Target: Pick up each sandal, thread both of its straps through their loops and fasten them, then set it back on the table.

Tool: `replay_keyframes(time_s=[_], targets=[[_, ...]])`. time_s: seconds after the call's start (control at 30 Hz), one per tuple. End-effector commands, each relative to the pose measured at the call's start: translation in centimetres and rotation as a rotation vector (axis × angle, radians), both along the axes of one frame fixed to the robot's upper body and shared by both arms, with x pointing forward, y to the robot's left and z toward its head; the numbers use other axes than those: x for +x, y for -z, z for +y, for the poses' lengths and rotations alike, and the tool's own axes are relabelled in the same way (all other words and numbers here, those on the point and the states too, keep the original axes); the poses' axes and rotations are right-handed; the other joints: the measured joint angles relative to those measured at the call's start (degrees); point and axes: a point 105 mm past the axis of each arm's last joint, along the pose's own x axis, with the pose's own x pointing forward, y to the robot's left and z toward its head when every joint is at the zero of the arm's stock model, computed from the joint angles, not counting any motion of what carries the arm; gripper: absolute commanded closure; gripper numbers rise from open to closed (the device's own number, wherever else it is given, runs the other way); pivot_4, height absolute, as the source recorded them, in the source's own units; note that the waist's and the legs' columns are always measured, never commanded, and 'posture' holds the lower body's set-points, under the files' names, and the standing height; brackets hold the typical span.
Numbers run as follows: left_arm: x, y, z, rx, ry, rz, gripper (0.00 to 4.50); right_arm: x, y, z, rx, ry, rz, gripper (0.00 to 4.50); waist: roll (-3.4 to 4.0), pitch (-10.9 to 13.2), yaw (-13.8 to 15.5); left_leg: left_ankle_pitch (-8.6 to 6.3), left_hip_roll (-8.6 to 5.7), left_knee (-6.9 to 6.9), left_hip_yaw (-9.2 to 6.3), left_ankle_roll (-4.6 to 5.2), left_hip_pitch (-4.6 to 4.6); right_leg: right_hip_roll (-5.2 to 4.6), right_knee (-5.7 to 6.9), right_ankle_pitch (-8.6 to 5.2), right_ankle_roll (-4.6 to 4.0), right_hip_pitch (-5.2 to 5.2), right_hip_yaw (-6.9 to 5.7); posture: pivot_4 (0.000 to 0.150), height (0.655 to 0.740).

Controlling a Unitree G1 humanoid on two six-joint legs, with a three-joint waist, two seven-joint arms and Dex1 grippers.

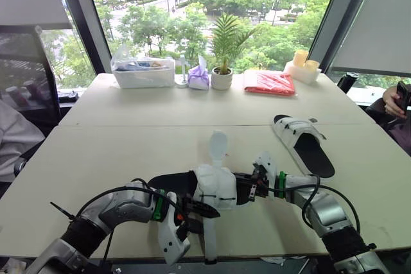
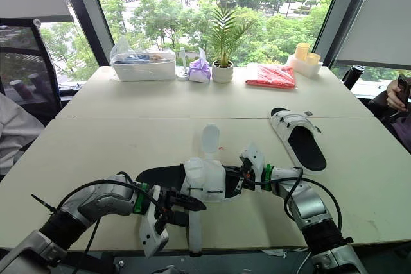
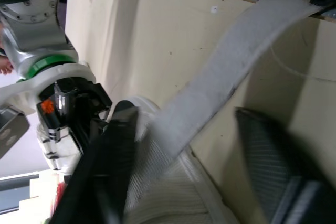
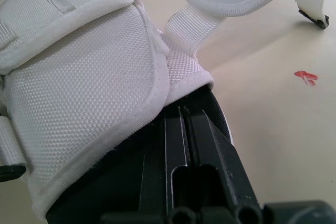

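Right jaws pinch the woven white sandal (image 1: 215,187) (black sole); left jaws spread around its fuzzy strap (image 3: 220,77).

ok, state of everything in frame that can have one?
near sandal, both straps unfastened: one sticks up, one hangs over the table edge
far sandal, flat on the table, straps across the upper, apparently fastened
left gripper, open, the hanging strap between its fingers
right gripper, at the near sandal's end, grip unclear

Potted plant (image 1: 222,75), red packet (image 1: 270,83), storage bin (image 1: 144,74)
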Motion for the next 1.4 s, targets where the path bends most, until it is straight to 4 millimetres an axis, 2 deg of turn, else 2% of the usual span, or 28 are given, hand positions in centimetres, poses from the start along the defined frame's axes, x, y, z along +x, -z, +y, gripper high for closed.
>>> replay_keyframes(time_s=[0.03, 0.07, 0.1, 0.17, 0.27, 0.37, 0.5, 0.6, 0.77, 0.9, 0.97, 1.1, 1.2, 1.3, 1.4], targets=[[0.1, -1.4, -0.4, -0.072, 0.014, -0.042, 3.88, -0.5, 3.4, -1.4, -0.085, 0.072, 0.115, 4.50, 0.00, 0.00, 0.00, 0.00, 0.00, 0.00, 0.00, 0.00, 0.00, -0.01, 0.00, 0.00, 0.00, 0.00, 0.00, 0.150, 0.7400], [0.1, -1.6, -0.4, -0.081, 0.016, -0.047, 4.39, -0.5, 3.4, -1.4, -0.085, 0.072, 0.115, 4.50, 0.00, 0.00, 0.00, 0.00, 0.00, 0.00, 0.00, 0.00, 0.00, -0.01, 0.00, 0.00, 0.00, 0.00, 0.00, 0.150, 0.7400], [0.2, -1.8, -0.5, -0.094, 0.015, -0.052, 4.47, -0.5, 3.4, -1.4, -0.085, 0.072, 0.115, 4.50, 0.00, 0.00, -0.01, 0.00, 0.00, 0.01, 0.00, 0.01, 0.00, -0.02, 0.00, 0.00, 0.00, 0.01, 0.00, 0.150, 0.7400], [0.5, -2.7, -0.6, -0.146, -0.004, -0.061, 4.47, -0.5, 3.4, -1.4, -0.086, 0.072, 0.115, 4.50, 0.00, 0.00, -0.01, 0.00, 0.00, 0.01, -0.01, 0.01, 0.00, -0.02, 0.00, 0.00, 0.00, 0.01, 0.00, 0.150, 0.7400], [2.3, -6.0, -0.4, -0.309, -0.128, -0.024, 4.47, -0.4, 3.4, -1.5, -0.088, 0.074, 0.115, 4.50, 0.00, 0.00, -0.01, 0.00, 0.00, 0.01, -0.01, 0.01, 0.00, -0.02, 0.00, 0.00, 0.00, 0.01, 0.00, 0.150, 0.7400], [3.6, -8.4, -0.3, -0.420, -0.258, 0.115, 4.47, -0.4, 3.5, -1.6, -0.094, 0.070, 0.115, 4.50, 0.00, 0.00, -0.03, 0.00, 0.00, 0.03, -0.03, 0.02, 0.00, -0.02, 0.01, 0.01, 0.02, 0.02, 0.00, 0.150, 0.7400], [4.1, -9.9, -0.2, -0.493, -0.347, 0.272, 4.47, -0.1, 3.5, -1.5, -0.105, 0.063, 0.109, 4.50, 0.00, 0.00, 0.00, 0.00, 0.00, 0.05, -0.04, 0.03, -0.01, 0.02, 0.04, 0.06, 0.20, 0.05, -0.02, 0.150, 0.7400], [3.5, -10.6, -0.4, -0.515, -0.364, 0.410, 4.47, 0.1, 3.4, -1.6, -0.111, 0.060, 0.105, 4.50, -0.01, 0.01, -0.03, 0.00, -0.02, 0.07, -0.04, 0.04, -0.01, 0.03, 0.04, 0.07, 0.22, 0.08, -0.02, 0.150, 0.7400], [1.3, -10.6, -0.2, -0.444, -0.401, 0.676, 4.47, 0.2, 3.4, -1.9, -0.122, 0.057, 0.102, 4.50, -0.01, 0.02, -0.13, 0.00, 0.00, 0.06, -0.05, 0.03, -0.01, 0.08, 0.06, 0.05, 0.22, 0.16, -0.02, 0.150, 0.7400], [0.8, -10.3, 0.3, -0.418, -0.490, 0.962, 4.47, 0.2, 3.4, -1.9, -0.124, 0.054, 0.102, 4.50, -0.01, 0.02, -0.07, 0.00, 0.00, 0.09, -0.10, 0.03, 0.00, 0.10, 0.05, -0.05, 0.11, 0.11, -0.02, 0.150, 0.7400], [0.5, -9.4, 0.9, -0.378, -0.538, 1.109, 4.47, 0.2, 3.4, -1.8, -0.123, 0.051, 0.100, 4.50, -0.01, 0.02, -0.10, 0.00, -0.01, 0.12, -0.12, 0.03, 0.01, 0.10, 0.03, -0.09, 0.10, 0.13, -0.01, 0.150, 0.7400], [0.5, -7.5, 2.5, -0.334, -0.648, 1.347, 4.47, 0.3, 3.3, -1.7, -0.122, 0.050, 0.098, 4.50, -0.01, 0.02, -0.14, 0.00, 0.00, 0.11, -0.16, 0.02, 0.01, 0.15, 0.05, -0.11, 0.14, 0.13, -0.01, 0.150, 0.7400], [1.5, -6.9, 3.8, -0.386, -0.707, 1.528, 4.47, 0.3, 3.3, -1.7, -0.124, 0.050, 0.097, 4.50, -0.01, 0.02, -0.13, 0.00, 0.00, 0.11, -0.18, 0.01, 0.02, 0.16, 0.04, -0.12, 0.13, 0.15, -0.01, 0.150, 0.7400], [2.5, -7.2, 4.5, -0.430, -0.712, 1.603, 4.47, 0.3, 3.4, -1.7, -0.127, 0.051, 0.098, 4.50, -0.01, 0.02, -0.14, -0.01, 0.00, 0.12, -0.21, 0.00, 0.03, 0.17, 0.04, -0.13, 0.11, 0.14, -0.01, 0.150, 0.7400], [2.0, -8.5, 5.0, -0.407, -0.637, 1.686, 4.47, 0.3, 3.5, -1.8, -0.134, 0.053, 0.099, 4.50, -0.02, 0.02, -0.14, -0.02, 0.00, 0.12, -0.21, -0.04, 0.03, 0.16, 0.03, -0.12, 0.10, 0.14, -0.01, 0.150, 0.7400]])
